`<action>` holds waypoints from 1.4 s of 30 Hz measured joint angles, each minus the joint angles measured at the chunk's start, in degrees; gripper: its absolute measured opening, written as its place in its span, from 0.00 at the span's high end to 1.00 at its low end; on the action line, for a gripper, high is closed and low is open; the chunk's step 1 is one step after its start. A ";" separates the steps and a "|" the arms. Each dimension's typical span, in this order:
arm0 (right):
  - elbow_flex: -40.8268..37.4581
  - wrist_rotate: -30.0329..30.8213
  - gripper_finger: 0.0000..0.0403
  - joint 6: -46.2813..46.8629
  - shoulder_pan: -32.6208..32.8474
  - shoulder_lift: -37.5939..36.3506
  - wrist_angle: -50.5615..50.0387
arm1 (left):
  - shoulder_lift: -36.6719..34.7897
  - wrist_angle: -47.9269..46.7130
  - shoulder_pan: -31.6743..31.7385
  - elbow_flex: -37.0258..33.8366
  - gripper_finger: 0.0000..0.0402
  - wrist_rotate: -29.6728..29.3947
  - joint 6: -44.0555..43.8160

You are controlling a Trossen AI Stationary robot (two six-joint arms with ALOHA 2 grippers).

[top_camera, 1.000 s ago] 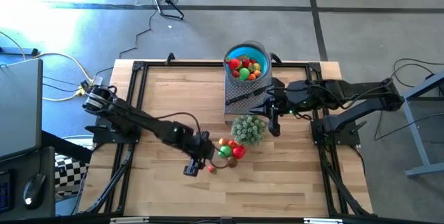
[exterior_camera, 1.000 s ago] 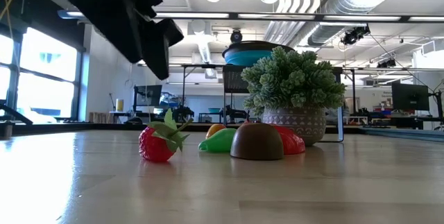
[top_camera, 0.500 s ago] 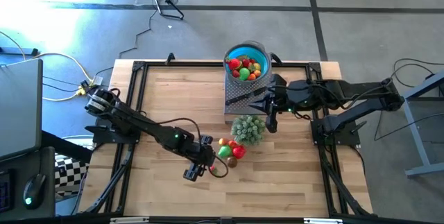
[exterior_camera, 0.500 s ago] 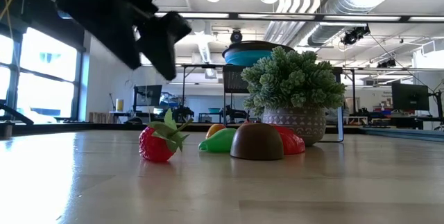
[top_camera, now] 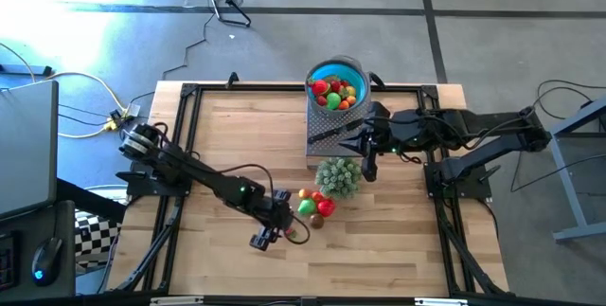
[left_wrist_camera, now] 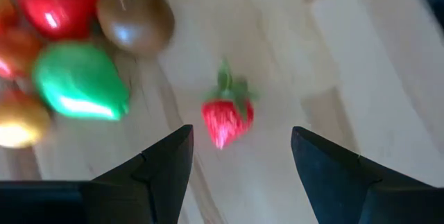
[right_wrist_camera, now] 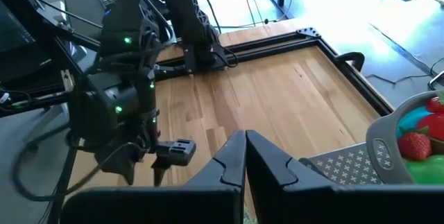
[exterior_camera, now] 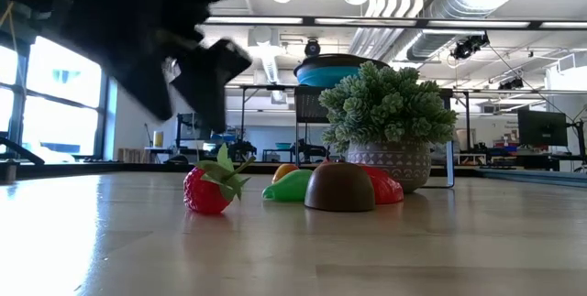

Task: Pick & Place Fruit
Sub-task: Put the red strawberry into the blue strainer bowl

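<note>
We had our left gripper (left_wrist_camera: pixel 236 161) spread open above the strawberry (left_wrist_camera: pixel 227 116), which lay alone on the wooden table (top_camera: pixel 237 135). Just beside it sat 4 or so loose fruits (top_camera: pixel 315 205), then the bushy green plant (top_camera: pixel 339 175). Our right gripper (right_wrist_camera: pixel 245 156) hovered closed and empty near the blue bowl (top_camera: pixel 337 71) of fruit. We judged the small, round berry could roll sideways if 1 finger touched first.

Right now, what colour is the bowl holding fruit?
Blue bowl, shown best in the high view.
</note>
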 joint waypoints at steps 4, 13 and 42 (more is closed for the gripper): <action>0.00 0.01 0.99 -0.03 -0.06 0.00 0.31 | -0.04 1.99 0.43 -0.94 0.41 0.45 -0.01; 0.00 3.00 0.99 -0.05 -0.55 0.00 0.35 | 1.05 2.35 1.16 -1.00 0.41 0.84 2.78; 0.00 2.96 0.99 -0.08 -0.50 0.00 -0.09 | 6.73 8.57 1.14 -1.02 0.41 4.52 1.49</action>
